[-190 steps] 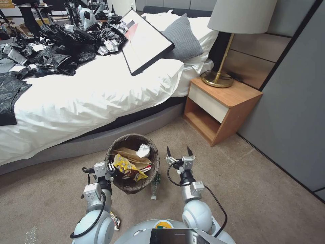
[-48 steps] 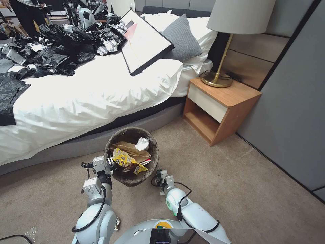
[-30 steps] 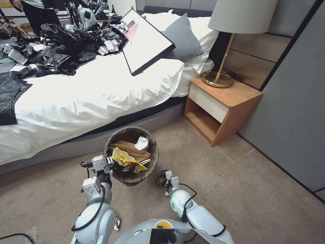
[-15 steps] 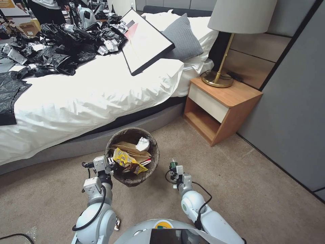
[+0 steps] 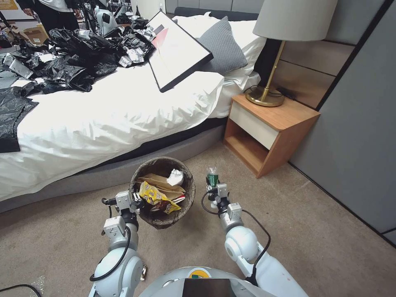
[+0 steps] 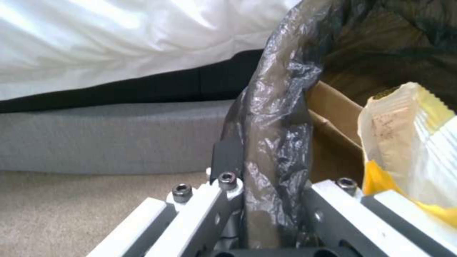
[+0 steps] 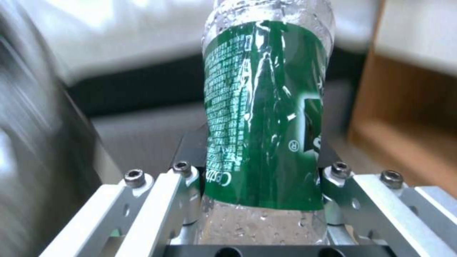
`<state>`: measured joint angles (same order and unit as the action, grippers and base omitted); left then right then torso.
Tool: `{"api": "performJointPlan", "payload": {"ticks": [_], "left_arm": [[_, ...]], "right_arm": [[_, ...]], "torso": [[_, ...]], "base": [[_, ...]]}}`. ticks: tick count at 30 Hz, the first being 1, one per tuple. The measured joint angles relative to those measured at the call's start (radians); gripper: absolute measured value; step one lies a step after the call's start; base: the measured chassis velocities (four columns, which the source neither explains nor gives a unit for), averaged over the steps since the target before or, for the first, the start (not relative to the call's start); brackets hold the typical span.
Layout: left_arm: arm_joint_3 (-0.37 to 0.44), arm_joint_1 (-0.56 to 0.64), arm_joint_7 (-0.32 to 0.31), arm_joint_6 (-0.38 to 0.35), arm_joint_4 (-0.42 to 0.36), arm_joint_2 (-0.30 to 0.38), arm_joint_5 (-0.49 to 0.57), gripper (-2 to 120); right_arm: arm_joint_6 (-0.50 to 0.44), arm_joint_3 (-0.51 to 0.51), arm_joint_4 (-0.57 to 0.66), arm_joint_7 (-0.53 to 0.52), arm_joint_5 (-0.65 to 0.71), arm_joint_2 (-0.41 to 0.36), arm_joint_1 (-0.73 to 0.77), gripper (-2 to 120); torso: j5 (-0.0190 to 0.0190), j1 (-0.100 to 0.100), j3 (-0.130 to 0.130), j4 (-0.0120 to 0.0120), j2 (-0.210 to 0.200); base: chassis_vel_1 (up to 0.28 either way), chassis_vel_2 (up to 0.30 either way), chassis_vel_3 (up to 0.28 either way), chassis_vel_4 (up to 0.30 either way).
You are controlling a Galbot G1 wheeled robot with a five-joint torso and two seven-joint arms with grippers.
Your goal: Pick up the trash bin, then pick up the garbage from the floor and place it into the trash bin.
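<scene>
Nearest to me, the left gripper [image 5: 136, 201] is clamped on the near-left rim of the trash bin [image 5: 186, 202]; in the left wrist view the fingers [image 6: 228, 157] pinch the bag-lined rim [image 6: 274, 142] between them, and the bin hangs off the carpet [image 5: 321, 231], just in front of the bed [image 5: 103, 119]. Inside I can see a yellow snack packet [image 5: 154, 197], a tan paper bag [image 5: 159, 181] and a white tissue [image 5: 175, 177].

Just beside the bin on its right, my right gripper [image 5: 214, 190] grips a clear plastic bottle with a green label [image 5: 212, 178], roughly upright; in the right wrist view the bottle [image 7: 264, 117] sits squeezed between the fingers [image 7: 188, 167], its wall slightly dented.

I judge this as the carry step: bottle picked, not yet in the bin. The next move calls for bringing it left over the rim, above the litter, before letting go, keeping the bin steady.

Farther off stand the wooden nightstand [image 5: 284, 119] and brass lamp [image 5: 268, 90].
</scene>
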<state>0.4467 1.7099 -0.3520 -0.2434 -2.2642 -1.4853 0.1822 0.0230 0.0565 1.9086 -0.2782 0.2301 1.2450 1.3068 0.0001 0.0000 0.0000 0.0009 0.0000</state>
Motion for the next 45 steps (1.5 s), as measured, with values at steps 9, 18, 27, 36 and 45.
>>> {"api": "performJointPlan", "payload": {"ticks": [9, 18, 27, 36, 45], "left_arm": [[-0.018, 0.016, -0.006, -0.021, 0.001, -0.003, -0.001, 0], [-0.025, 0.028, -0.010, -0.056, -0.011, -0.003, 0.022, 0], [-0.031, 0.040, -0.015, -0.108, -0.032, -0.003, 0.055, 0], [-0.040, 0.053, -0.019, -0.131, -0.052, -0.003, 0.070, 0], [-0.041, 0.067, -0.017, -0.153, -0.072, 0.001, 0.087, 0]], "right_arm": [[-0.049, -0.027, 0.213, 0.092, -0.032, -0.031, -0.021, 30], [-0.085, -0.072, 0.315, 0.191, -0.048, -0.084, 0.004, 30], [-0.107, -0.136, 0.329, 0.262, -0.051, -0.167, 0.001, 30], [-0.135, -0.181, 0.252, 0.267, -0.065, -0.173, -0.013, 29], [-0.144, -0.185, 0.204, 0.266, -0.062, -0.158, -0.030, 29]], "torso": [[-0.0001, 0.000, 0.000, 0.0002, 0.000], [-0.0001, 0.000, 0.000, 0.0000, 0.000], [-0.0001, 0.000, 0.000, 0.0001, 0.000], [0.0000, 0.000, 0.000, 0.0000, 0.000], [-0.0001, 0.000, 0.000, 0.0000, 0.000]], "base": [[0.000, 0.000, 0.000, 0.000], [0.000, 0.000, 0.000, 0.000], [0.000, 0.000, 0.000, 0.000], [0.000, 0.000, 0.000, 0.000], [0.000, 0.000, 0.000, 0.000]]}}
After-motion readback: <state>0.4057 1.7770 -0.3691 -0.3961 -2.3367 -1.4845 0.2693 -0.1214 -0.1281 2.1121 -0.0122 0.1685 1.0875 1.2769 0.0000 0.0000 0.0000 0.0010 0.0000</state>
